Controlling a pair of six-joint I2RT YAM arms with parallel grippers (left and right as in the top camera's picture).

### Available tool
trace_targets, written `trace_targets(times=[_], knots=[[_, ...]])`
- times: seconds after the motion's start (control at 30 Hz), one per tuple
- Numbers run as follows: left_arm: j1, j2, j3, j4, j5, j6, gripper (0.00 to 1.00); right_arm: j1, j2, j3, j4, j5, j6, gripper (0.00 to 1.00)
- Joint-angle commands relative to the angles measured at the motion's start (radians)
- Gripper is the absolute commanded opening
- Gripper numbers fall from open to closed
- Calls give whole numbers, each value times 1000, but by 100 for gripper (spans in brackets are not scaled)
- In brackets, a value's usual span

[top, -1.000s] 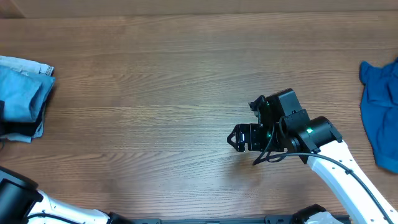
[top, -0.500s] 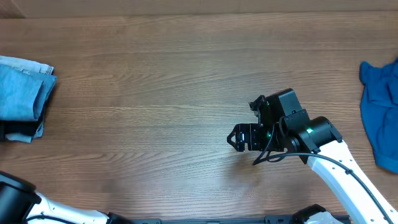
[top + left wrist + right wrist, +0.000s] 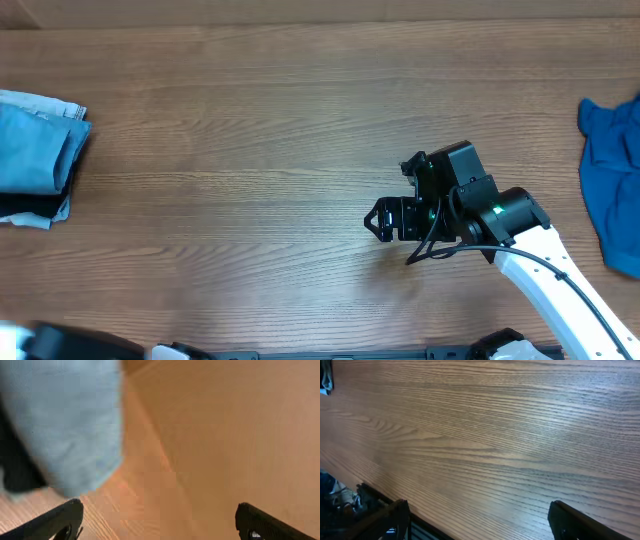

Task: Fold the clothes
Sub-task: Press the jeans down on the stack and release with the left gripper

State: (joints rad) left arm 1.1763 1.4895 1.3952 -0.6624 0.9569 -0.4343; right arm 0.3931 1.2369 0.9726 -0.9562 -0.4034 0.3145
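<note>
The clothes lie in two places. A folded stack of light-blue jeans (image 3: pixel 36 150) rests at the table's far left, with a dark navy piece (image 3: pixel 22 207) under it. A brighter blue garment (image 3: pixel 610 175) lies crumpled at the right edge. The left wrist view is blurred: the light-blue denim (image 3: pixel 65 425) fills its upper left, and my left gripper (image 3: pixel 157 522) is open beside it over bare wood, holding nothing. My right gripper (image 3: pixel 373 222) hovers right of centre, open, and the right wrist view shows only wood between its fingers (image 3: pixel 580 522).
The wooden table (image 3: pixel 250 150) spans the whole overhead view. Its near edge (image 3: pixel 395 492) runs along the lower left of the right wrist view. Part of the left arm (image 3: pixel 70 345) shows at the bottom-left corner.
My left gripper has opened and risen, and the left arm has mostly left the overhead view at the bottom-left corner. The right arm has not moved.
</note>
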Motion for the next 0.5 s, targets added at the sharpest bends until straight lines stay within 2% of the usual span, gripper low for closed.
trace_targets(times=[0.0,0.03,0.07,0.1,0.17,0.2,0.27,0.3,0.47], knots=[[-90,-153,15,-21,-75,295,100,-4,-16,24,12,2,3,93],[-129,-178,15,3,-137,345,100,-4,-16,24,12,2,3,93],[-160,-188,16,15,-233,340,100,-4,-16,24,11,2,3,93],[-209,-189,19,24,-383,330,100,-4,-16,24,10,2,3,93],[-293,-171,21,41,-533,422,66,-4,-16,24,6,2,-1,93],[-328,-157,21,48,-599,447,57,-3,-16,24,6,2,-1,93],[-403,-113,21,67,-816,461,31,-3,-16,24,6,2,-1,93],[-419,-92,21,85,-869,461,22,-3,-16,24,6,2,0,93],[-430,77,21,298,-935,461,10,-3,-16,24,-3,2,0,93]])
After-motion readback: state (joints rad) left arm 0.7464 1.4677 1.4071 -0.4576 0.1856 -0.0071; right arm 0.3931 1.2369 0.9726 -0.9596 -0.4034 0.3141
